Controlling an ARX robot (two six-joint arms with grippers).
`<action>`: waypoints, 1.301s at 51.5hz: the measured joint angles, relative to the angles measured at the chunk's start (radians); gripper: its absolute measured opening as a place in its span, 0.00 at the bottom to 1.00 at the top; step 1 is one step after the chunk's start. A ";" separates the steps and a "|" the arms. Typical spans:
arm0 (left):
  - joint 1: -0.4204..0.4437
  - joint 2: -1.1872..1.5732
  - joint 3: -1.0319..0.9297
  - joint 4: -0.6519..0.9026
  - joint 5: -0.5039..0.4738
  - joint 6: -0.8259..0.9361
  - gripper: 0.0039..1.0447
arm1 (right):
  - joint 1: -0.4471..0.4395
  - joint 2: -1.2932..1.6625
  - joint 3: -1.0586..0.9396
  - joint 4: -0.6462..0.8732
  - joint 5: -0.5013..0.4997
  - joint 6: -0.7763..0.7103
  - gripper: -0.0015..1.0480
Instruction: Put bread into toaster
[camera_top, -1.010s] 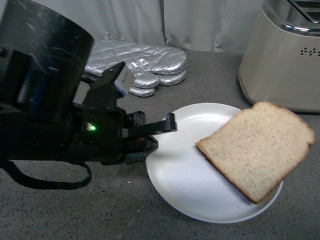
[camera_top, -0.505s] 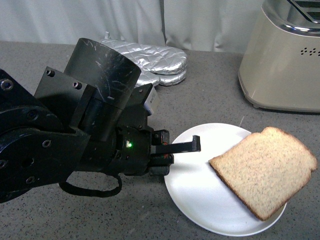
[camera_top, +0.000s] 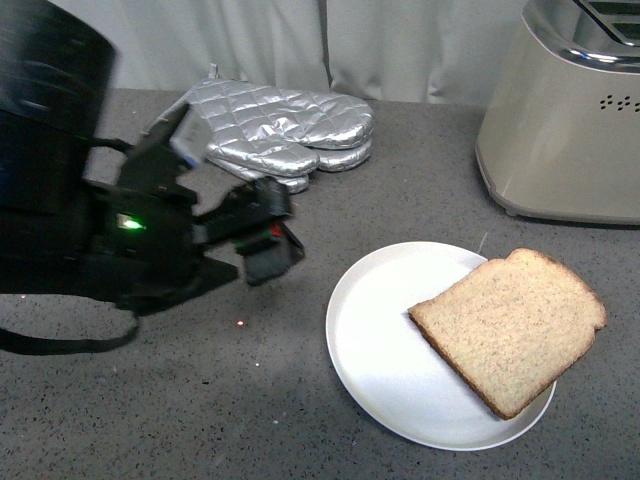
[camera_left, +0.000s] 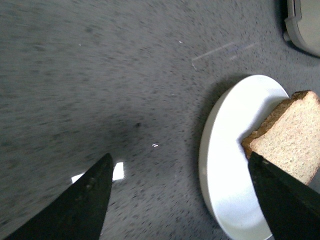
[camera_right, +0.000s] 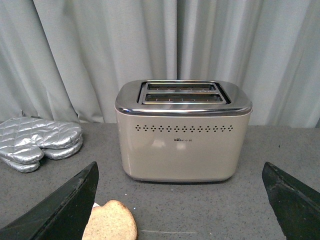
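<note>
The bread (camera_top: 510, 330) lies flat on a round white plate (camera_top: 375, 345), its crust overhanging the plate's right rim. The beige toaster (camera_top: 560, 130) stands at the back right, behind the plate. My left gripper (camera_top: 280, 232) is open and empty, blurred, left of the plate and apart from it. In the left wrist view the open gripper (camera_left: 180, 160) hovers over the counter with the plate (camera_left: 225, 150) and bread (camera_left: 290, 137) beside one finger. My right gripper (camera_right: 181, 170) is open and empty, facing the toaster (camera_right: 182, 130), whose two top slots show. The bread (camera_right: 110, 222) lies below it.
Silver quilted oven mitts (camera_top: 280, 130) lie at the back, left of the toaster, and also show in the right wrist view (camera_right: 37, 140). A grey curtain hangs behind the dark speckled counter (camera_top: 250, 400). The toaster's corner (camera_left: 305, 25) shows in the left wrist view.
My left gripper has drawn back to the left, away from the plate's edge it reached half a second ago. The bread still lies on the plate.
</note>
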 joint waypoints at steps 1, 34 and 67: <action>0.023 -0.018 -0.013 -0.005 0.004 0.008 0.79 | 0.000 0.000 0.000 0.000 0.000 0.000 0.91; 0.890 -1.301 -0.655 0.049 0.260 0.452 0.49 | 0.000 0.000 0.000 0.000 -0.002 0.000 0.91; 0.317 -1.852 -0.654 -0.420 -0.318 0.482 0.03 | 0.000 0.000 0.000 0.000 0.000 0.000 0.91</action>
